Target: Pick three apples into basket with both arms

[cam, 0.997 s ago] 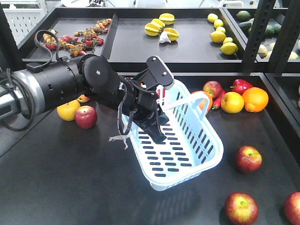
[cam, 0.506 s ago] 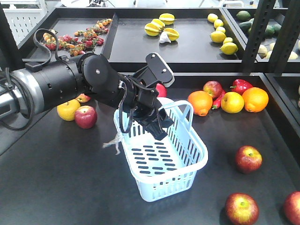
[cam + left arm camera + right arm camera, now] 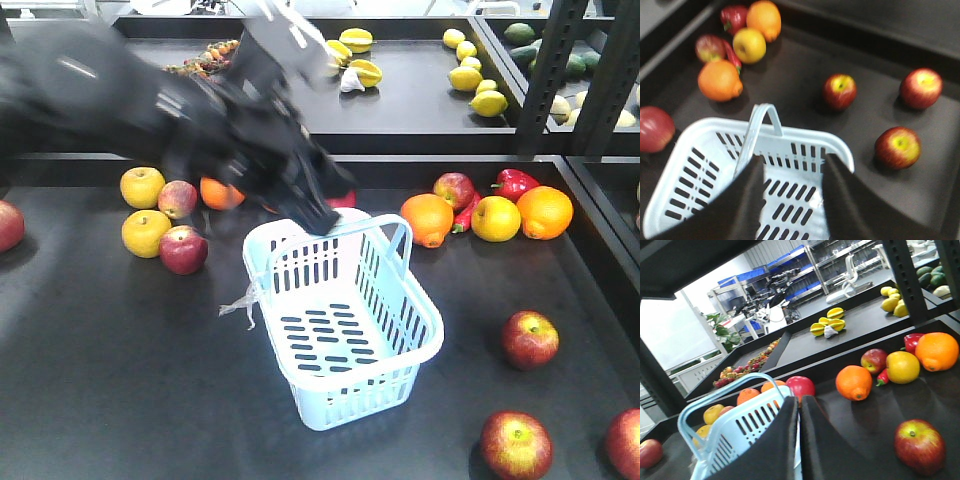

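Mid-frame, basket (image 3: 350, 400) sits upright so apples (image 3: 530, 339) can drop in; left gripper (image 3: 792, 165) above hangs spread, empty; right gripper (image 3: 799, 402) pinched together, empty.

Left arm (image 3: 130, 95) and its tool (image 3: 322, 208) motion-blurred in front view; rightmost apple (image 3: 625, 443) half off-frame.

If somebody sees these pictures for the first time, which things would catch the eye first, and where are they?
The pale blue basket stands empty in the middle of the black table, and a large, blurred black arm hangs above its far rim. Three red apples lie on the table to the basket's right, towards the front edge, none of them in the basket.
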